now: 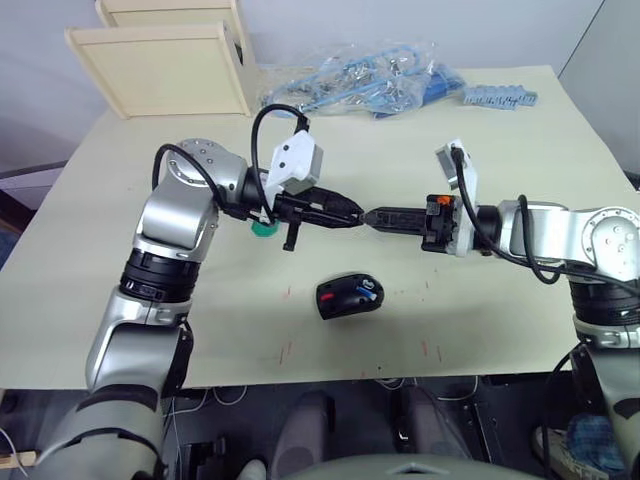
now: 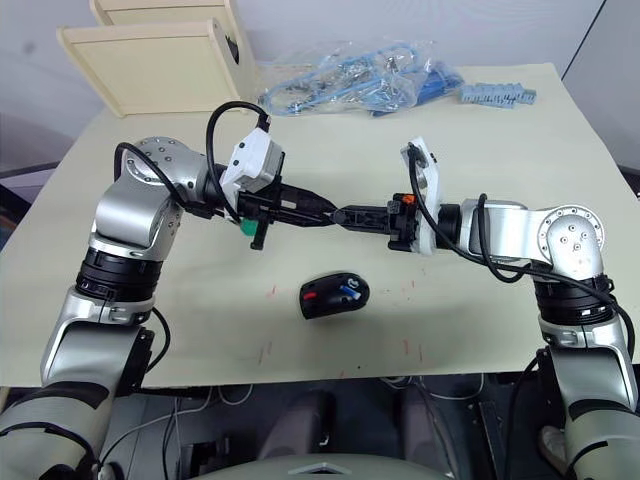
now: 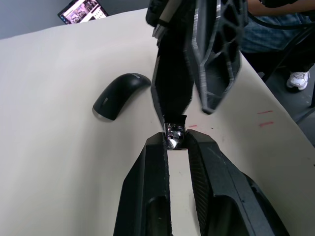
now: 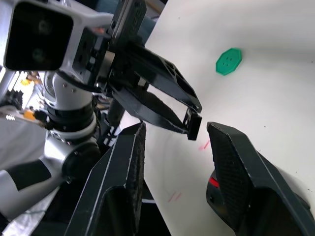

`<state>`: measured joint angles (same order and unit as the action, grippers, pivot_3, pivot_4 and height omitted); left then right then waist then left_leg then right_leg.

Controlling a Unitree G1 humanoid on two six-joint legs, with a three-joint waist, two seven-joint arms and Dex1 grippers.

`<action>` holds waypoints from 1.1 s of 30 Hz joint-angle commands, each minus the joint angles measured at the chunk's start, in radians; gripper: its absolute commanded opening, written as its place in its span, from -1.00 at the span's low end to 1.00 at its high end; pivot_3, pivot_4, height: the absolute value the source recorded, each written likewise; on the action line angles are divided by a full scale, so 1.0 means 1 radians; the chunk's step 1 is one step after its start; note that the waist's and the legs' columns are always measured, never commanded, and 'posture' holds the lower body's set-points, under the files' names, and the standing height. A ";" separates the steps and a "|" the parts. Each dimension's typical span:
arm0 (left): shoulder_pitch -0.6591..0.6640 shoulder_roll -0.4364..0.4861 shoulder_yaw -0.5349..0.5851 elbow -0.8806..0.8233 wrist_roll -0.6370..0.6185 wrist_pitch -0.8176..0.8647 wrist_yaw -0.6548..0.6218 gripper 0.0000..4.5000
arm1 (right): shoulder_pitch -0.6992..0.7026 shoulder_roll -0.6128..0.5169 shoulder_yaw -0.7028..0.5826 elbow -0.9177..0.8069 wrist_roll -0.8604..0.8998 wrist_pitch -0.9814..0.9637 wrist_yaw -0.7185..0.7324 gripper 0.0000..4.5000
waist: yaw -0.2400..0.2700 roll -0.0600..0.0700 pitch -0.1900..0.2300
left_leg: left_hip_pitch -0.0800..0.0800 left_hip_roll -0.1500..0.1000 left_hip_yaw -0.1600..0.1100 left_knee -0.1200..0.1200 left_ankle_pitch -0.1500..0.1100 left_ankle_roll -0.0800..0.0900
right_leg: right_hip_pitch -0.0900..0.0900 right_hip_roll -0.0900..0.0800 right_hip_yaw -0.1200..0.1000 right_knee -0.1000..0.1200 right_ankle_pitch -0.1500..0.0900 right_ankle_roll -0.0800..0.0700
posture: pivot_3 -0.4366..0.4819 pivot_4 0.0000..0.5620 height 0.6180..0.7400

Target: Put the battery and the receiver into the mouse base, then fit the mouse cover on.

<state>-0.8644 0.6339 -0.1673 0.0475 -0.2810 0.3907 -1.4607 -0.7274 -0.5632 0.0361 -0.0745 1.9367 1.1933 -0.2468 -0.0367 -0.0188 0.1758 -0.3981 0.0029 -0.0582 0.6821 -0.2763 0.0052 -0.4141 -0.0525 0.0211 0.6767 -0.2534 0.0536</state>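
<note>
The mouse base [image 1: 349,297] lies open side up near the table's front edge, showing red parts. The battery [image 1: 369,294], blue with a white end, lies in its hollow. Above the table's middle, my left gripper [image 1: 352,214] is shut on the receiver [image 3: 172,135], a small metal plug with a black cap [image 4: 193,123]. My right gripper [image 1: 373,216] meets it tip to tip and is open, its fingers [image 4: 129,162] standing on either side of the receiver's cap. The mouse base also shows from the side [image 3: 119,95]. The mouse cover is out of view.
A green octagonal disc [image 1: 262,228] lies on the table under my left wrist. Two pale wooden boxes [image 1: 165,65] stand at the back left. A clear bag of blue parts [image 1: 360,80] and a blue strip [image 1: 500,97] lie along the far edge.
</note>
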 commanded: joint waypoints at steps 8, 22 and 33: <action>-0.032 0.000 -0.006 -0.050 -0.015 -0.039 0.006 -0.90 | -0.027 0.007 -0.010 0.013 0.036 -0.011 0.006 -0.07 | -0.002 0.000 0.000 | 0.000 0.000 0.000 0.000 0.000 0.000 | 0.000 0.000 0.000 0.000 0.000 0.000 | -0.05 -0.47 1.00; -0.045 0.002 -0.012 -0.026 -0.012 -0.057 0.004 -0.90 | -0.031 0.002 -0.008 0.026 0.036 0.002 0.015 -0.95 | -0.002 0.000 0.000 | 0.000 0.000 0.000 0.000 0.000 0.000 | 0.000 0.000 0.000 0.000 0.000 0.000 | -0.05 -0.47 1.00; -0.027 0.010 -0.011 -0.036 -0.013 -0.071 0.003 -0.90 | -0.020 -0.006 -0.011 0.009 0.036 0.004 0.021 -0.95 | -0.002 0.000 0.000 | 0.000 0.000 0.000 0.000 0.000 0.000 | 0.000 0.000 0.000 0.000 0.000 0.000 | -0.05 -0.47 1.00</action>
<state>-0.8806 0.6348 -0.1885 0.0401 -0.2782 0.3351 -1.4574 -0.7347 -0.5544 0.0370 -0.0292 1.9537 1.1973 -0.2388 -0.0386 -0.0186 0.1760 -0.3982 0.0030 -0.0584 0.6821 -0.2763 0.0052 -0.4141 -0.0523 0.0211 0.6766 -0.2534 0.0536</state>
